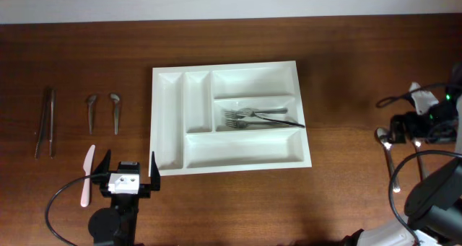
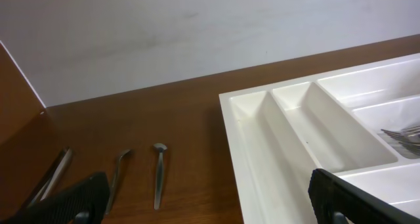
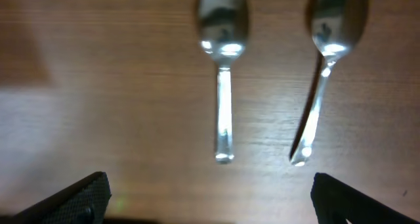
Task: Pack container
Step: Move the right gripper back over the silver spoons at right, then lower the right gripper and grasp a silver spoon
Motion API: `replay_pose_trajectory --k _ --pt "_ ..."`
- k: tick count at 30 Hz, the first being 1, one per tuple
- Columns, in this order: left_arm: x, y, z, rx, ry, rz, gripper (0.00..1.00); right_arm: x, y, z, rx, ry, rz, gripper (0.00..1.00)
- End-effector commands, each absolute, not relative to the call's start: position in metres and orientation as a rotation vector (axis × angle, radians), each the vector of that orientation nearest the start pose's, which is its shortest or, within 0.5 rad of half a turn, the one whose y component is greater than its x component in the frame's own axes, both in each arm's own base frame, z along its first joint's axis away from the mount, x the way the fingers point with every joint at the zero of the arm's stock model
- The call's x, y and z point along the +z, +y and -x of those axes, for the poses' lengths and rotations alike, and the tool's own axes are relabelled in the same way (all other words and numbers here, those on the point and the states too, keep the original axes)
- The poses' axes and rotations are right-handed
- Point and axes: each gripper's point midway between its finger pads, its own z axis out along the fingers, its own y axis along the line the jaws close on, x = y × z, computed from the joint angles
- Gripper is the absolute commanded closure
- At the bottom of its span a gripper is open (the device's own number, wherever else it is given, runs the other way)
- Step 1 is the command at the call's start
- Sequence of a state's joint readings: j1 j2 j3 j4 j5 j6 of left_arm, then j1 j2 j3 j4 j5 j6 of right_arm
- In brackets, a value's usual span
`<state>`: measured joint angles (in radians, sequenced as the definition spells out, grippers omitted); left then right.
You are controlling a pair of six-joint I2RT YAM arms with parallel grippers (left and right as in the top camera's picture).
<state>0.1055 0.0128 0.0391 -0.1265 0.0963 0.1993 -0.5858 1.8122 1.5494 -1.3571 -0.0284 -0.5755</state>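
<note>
Showing the white container [image 1: 167, 123] lying flat near the middle of the wooden desk [image 1: 346, 51], long sides parallel to the desk's far edge, with bare wood open along all four rims. Holding a small cluster of forks [image 1: 242, 118] in the middle one of the three long compartments, tines toward the left, handles reaching toward the right wall, with open room in the other four compartments.

Hovering with the left pincer [image 1: 130, 158] just off the container's near left corner, spread wide and pinching nothing, one finger close beside that corner, contact impossible to judge. Looking from the left wrist across the container's left rim and its two narrow compartments toward the desk's far edge.

Lining up well to the left of the container: long tongs [image 1: 45, 122] nearest the desk's left edge, then two small spoons [image 1: 103, 110] side by side, and a pale knife [image 1: 86, 175] just beside the left pincer's outer finger.

Hanging the right pincer [image 3: 207, 191] near the desk's right edge, well apart from the container, spread wide and pinching nothing, above two larger spoons [image 3: 223, 66] lying side by side, apart from each other, handle tips ending short of the fingers.
</note>
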Motion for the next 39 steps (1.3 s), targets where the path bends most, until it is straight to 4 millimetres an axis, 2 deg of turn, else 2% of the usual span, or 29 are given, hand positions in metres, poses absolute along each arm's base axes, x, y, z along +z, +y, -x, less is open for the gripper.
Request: replay_pose_trajectory --k 1,6,8,11,14,17,28,33,39 --pt "0.158 0.011 -0.243 0.171 1.664 -0.155 0.01 0.103 -0.182 -0.263 0.125 3.170 -0.024 0.01" --pt "0.158 0.011 -0.243 0.171 1.664 -0.155 0.01 0.091 -0.187 -0.263 0.094 3.166 -0.031 0.01" --pt "0.158 0.011 -0.243 0.171 1.664 -0.155 0.01 0.085 -0.195 -0.260 0.020 3.183 -0.034 0.01" --pt "0.158 0.011 -0.243 0.171 1.664 -0.155 0.01 0.076 -0.196 -0.259 0.002 3.185 -0.032 0.02" --pt "0.158 0.011 -0.243 0.171 1.664 -0.155 0.01 0.065 -0.207 -0.249 -0.106 3.234 -0.032 0.01" --pt "0.158 0.011 -0.243 0.171 1.664 -0.155 0.01 0.054 -0.203 -0.247 -0.076 3.240 -0.030 0.01" --pt "0.158 0.011 -0.243 0.171 1.664 -0.155 0.01 0.041 -0.210 -0.262 -0.113 3.183 -0.016 0.02" --pt "0.158 0.011 -0.243 0.171 1.664 -0.155 0.01 0.026 -0.202 -0.265 -0.075 3.216 -0.019 0.01" --pt "0.158 0.011 -0.243 0.171 1.664 -0.155 0.01 0.016 -0.188 -0.276 -0.106 3.242 0.087 0.01"
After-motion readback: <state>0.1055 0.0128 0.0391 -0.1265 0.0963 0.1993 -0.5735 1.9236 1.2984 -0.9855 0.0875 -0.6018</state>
